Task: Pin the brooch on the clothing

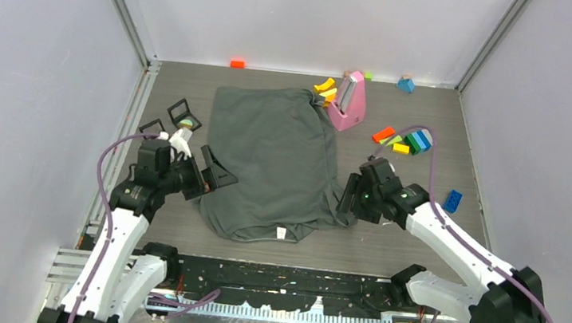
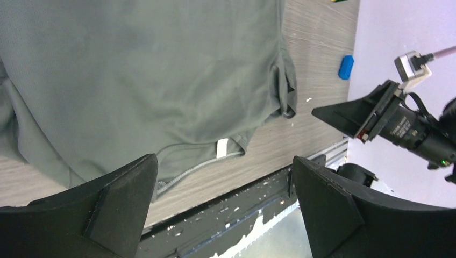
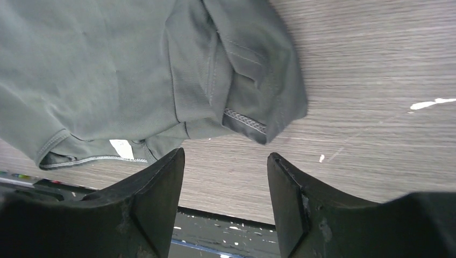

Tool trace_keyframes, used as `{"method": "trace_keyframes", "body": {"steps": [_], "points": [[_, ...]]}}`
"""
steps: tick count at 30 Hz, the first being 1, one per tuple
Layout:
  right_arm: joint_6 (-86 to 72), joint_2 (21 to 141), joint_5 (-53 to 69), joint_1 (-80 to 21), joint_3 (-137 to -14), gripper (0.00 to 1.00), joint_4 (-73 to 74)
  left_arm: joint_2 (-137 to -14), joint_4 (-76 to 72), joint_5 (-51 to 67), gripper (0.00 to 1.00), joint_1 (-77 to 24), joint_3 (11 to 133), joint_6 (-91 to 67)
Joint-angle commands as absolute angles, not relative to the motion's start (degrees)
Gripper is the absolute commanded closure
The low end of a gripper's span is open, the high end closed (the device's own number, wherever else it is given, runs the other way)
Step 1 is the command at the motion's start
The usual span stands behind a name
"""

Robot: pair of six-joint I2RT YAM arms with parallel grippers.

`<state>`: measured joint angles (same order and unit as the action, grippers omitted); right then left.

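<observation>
Pink object (image 1: 348, 101) beside the clothing (image 1: 271, 156), overhead only

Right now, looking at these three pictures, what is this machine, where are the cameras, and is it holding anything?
Two robot arms are bolted at the near edge of a table. The wide picture looks down from above and behind them; the other two come from a camera on each wrist, so the black wedges at the bottom are that arm's own fingers. A grey T-shirt lies spread on the table, with coloured blocks and a pink object beyond it. The left gripper and the right gripper sit on either side of the shirt, both open and holding nothing.
</observation>
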<state>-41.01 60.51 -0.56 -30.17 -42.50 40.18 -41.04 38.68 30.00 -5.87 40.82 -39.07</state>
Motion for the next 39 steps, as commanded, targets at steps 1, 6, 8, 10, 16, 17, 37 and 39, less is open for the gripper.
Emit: {"method": "trace_keyframes", "body": {"steps": [1, 6, 8, 10, 16, 17, 37, 39], "points": [[-44.6, 65.1, -7.0, -35.0, -42.2, 0.38, 33.1, -45.0, 26.9, 28.3, 0.00, -5.7, 37.5, -39.8], [-43.4, 72.4, -8.8, -36.6, -43.0, 0.45, 29.9, -48.9, 20.5, 27.1, 0.00, -5.8, 33.8, -41.4], [-42.9, 74.6, -9.1, -37.1, -43.5, 0.47, 29.2, -50.2, 18.9, 25.4, 0.00, -5.7, 32.6, -41.7], [-42.9, 76.4, -8.9, -37.6, -43.7, 0.49, 28.3, -51.1, 17.3, 23.0, 0.00, -5.7, 31.4, -41.9], [-43.3, 79.5, -9.5, -38.8, -43.9, 0.70, 27.2, -54.9, 11.9, 20.6, 0.01, -5.6, 28.4, -43.6], [-43.3, 79.5, -10.8, -38.8, -44.1, 0.75, 28.1, -55.7, 11.5, 20.4, 0.00, -5.7, 28.3, -43.7], [-29.2, 77.9, -19.5, -14.4, -56.6, 0.84, 44.3, -51.6, 21.0, 12.8, 0.00, -5.6, 26.8, -38.2], [-29.5, 76.8, -18.3, -14.3, -57.5, 0.58, 45.7, -49.7, 23.7, 12.0, 0.00, -5.6, 28.2, -36.6]]}}
